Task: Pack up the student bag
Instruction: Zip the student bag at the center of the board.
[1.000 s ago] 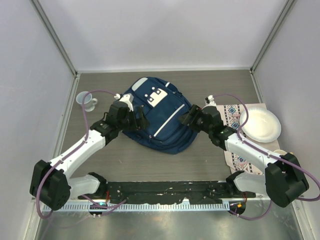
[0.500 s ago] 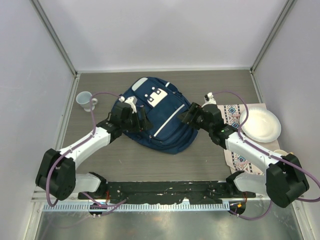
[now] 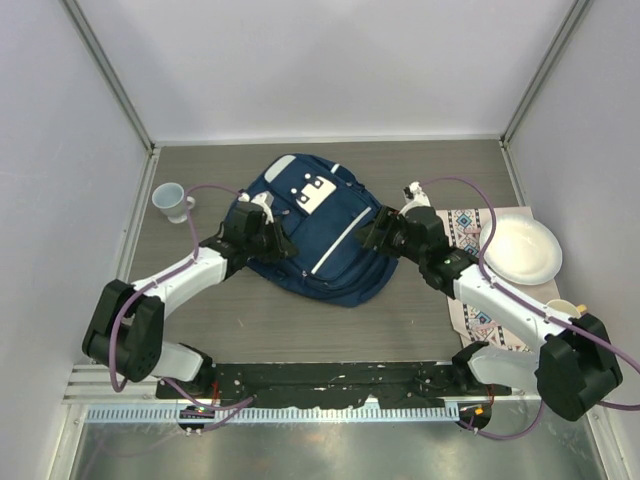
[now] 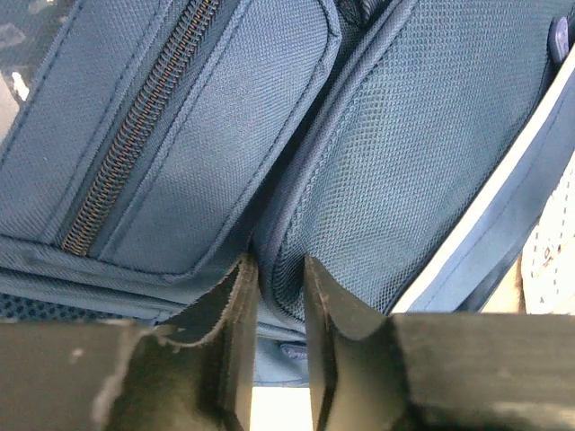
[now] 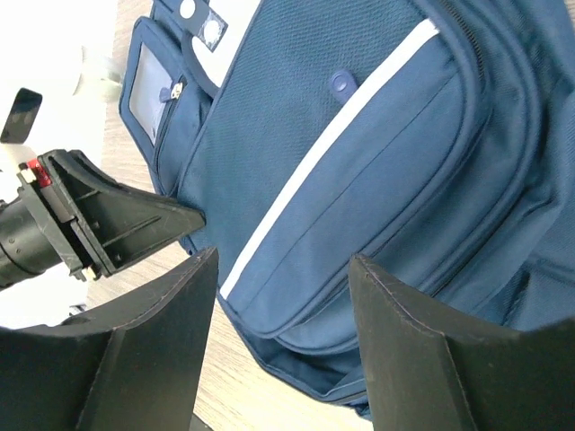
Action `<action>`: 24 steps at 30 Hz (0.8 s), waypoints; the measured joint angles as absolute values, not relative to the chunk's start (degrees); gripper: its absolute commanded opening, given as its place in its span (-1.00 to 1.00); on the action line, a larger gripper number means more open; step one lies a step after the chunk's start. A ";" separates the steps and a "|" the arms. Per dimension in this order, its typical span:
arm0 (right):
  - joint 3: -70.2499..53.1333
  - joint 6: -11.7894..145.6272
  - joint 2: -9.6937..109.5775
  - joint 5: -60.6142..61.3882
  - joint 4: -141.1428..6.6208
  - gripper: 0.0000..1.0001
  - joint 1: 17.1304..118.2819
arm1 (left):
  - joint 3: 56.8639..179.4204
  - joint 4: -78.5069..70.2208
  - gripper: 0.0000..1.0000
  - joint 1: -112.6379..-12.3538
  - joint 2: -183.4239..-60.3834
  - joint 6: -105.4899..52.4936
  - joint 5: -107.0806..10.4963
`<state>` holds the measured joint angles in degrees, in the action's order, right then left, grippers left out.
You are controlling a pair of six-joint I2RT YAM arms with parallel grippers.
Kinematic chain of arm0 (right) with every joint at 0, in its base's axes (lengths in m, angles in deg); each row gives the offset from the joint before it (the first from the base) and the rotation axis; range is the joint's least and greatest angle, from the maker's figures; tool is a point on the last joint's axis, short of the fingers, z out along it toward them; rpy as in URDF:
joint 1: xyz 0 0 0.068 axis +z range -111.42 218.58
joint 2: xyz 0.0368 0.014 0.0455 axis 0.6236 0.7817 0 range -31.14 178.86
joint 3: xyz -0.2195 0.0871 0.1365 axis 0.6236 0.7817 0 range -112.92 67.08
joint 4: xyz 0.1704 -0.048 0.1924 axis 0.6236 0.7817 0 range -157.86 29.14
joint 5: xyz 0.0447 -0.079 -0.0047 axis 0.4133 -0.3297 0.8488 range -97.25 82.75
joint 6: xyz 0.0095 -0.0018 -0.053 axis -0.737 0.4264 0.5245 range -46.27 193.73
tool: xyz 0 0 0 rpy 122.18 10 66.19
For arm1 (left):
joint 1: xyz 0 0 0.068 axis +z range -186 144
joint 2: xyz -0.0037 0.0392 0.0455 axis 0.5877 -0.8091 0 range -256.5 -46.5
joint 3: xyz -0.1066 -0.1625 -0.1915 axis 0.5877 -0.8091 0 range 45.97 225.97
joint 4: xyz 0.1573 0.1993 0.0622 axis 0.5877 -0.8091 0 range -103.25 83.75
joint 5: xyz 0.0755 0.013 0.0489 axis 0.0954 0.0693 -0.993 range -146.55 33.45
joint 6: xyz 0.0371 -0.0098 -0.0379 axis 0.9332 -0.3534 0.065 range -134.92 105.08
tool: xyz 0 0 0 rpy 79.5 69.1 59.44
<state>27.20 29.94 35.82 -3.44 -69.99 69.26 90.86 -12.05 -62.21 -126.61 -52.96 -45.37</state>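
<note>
1. Top external view: navy student bag (image 3: pixel 320 235) flat on the worktop (image 3: pixel 420 170), front up, between both arms.
2. Pinched between the left fingers (image 3: pixel 278 243), narrowed to a slit: a pocket edge on the bag's left side.
3. Spread wide, holding nothing: the right fingers (image 3: pixel 366 236), over the bag's right side.
4. Left of the bag: white mug (image 3: pixel 172 200). Right: white plate (image 3: pixel 520 248) on patterned cloth (image 3: pixel 462 232).

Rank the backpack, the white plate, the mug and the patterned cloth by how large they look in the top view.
Largest to smallest:
1. backpack
2. patterned cloth, though it is partly covered
3. white plate
4. mug, clearly the smallest
</note>
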 measured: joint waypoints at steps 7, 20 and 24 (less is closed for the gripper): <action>24.12 34.53 34.79 -5.47 -64.70 0.30 73.80 | 90.97 -9.58 -1.00 -62.19 -127.82 -55.52 -42.27; 23.37 32.54 36.30 -23.70 -62.84 0.20 95.48 | 90.97 -5.78 -1.00 -62.24 -128.12 -64.57 -41.00; 22.98 31.76 41.42 -27.42 -63.17 0.13 99.44 | 90.97 -5.58 -1.00 -62.34 -128.12 -66.82 -41.13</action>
<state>22.98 31.76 41.42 -27.42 -63.17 99.44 90.97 -5.58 -62.34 -128.12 -66.82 -41.13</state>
